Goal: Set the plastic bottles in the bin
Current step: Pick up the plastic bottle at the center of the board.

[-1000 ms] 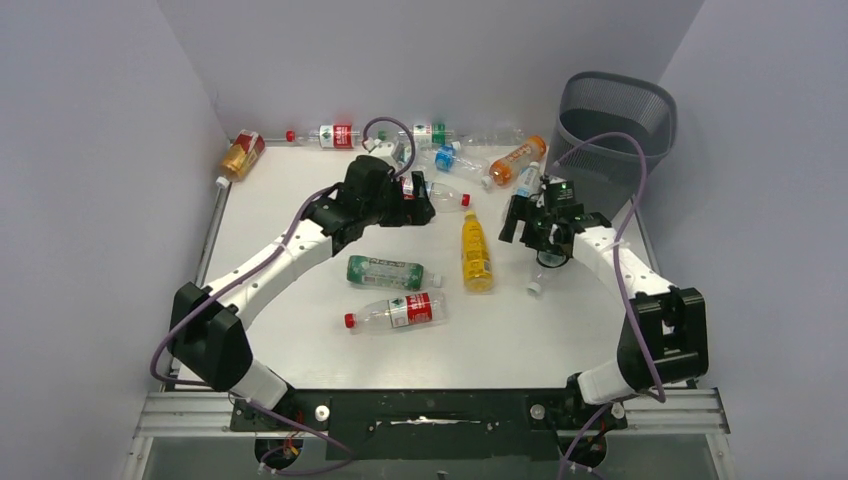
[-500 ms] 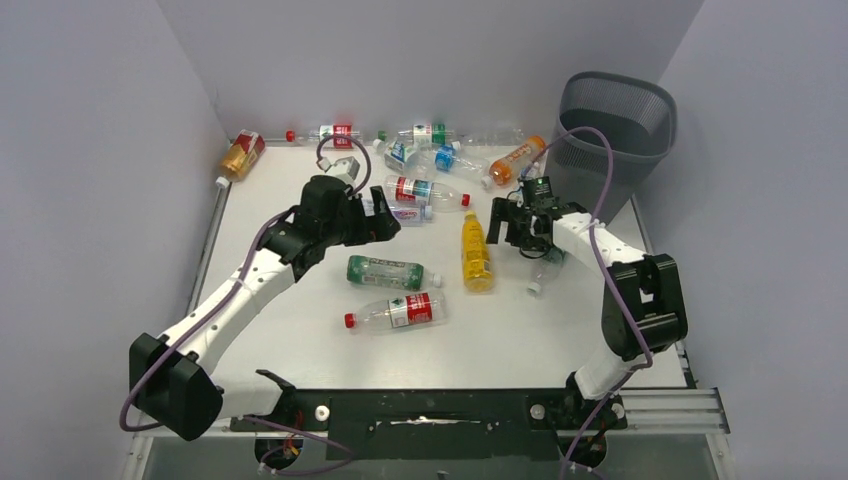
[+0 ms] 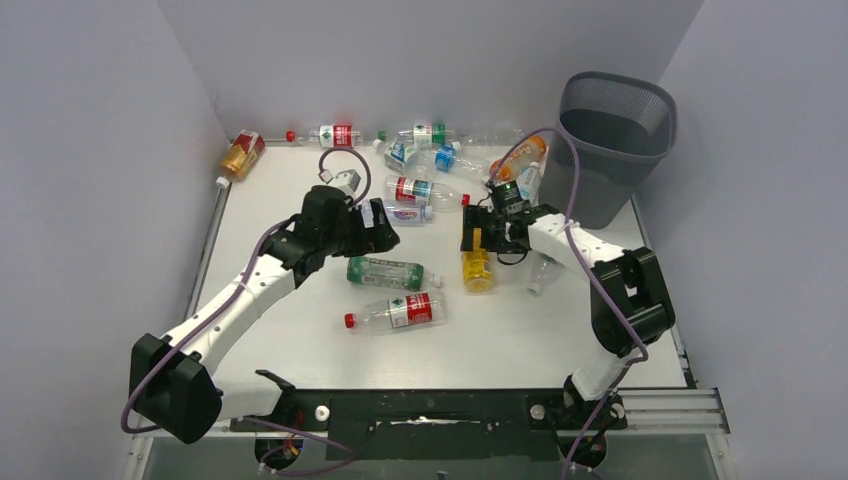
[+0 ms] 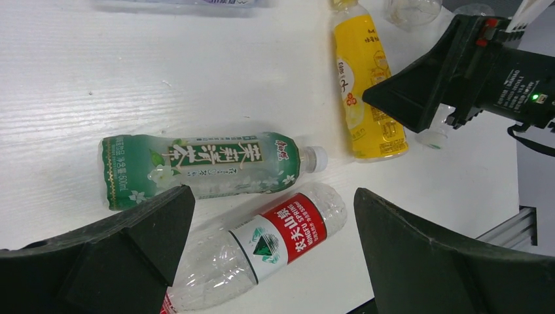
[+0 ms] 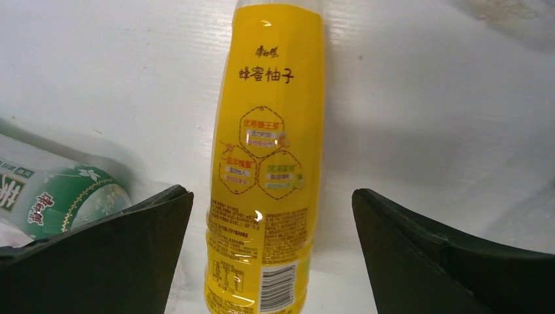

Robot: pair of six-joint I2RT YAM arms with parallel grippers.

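Note:
My right gripper is open, its fingers either side of a yellow bottle lying on the white table; in the right wrist view the gripper frames that bottle without touching it. My left gripper is open and empty above a green-label bottle and a clear red-label bottle. In the left wrist view the gripper hangs over both, the green bottle and the clear one. The dark mesh bin stands at the back right.
Several more bottles lie along the back: amber, red-label, blue-label, orange, and a clear red-label one. A clear bottle lies under the right arm. Grey walls close three sides.
My right gripper has moved left from beside the bin to over the yellow bottle. My left gripper has drawn back from the rear bottles to above the green bottle.

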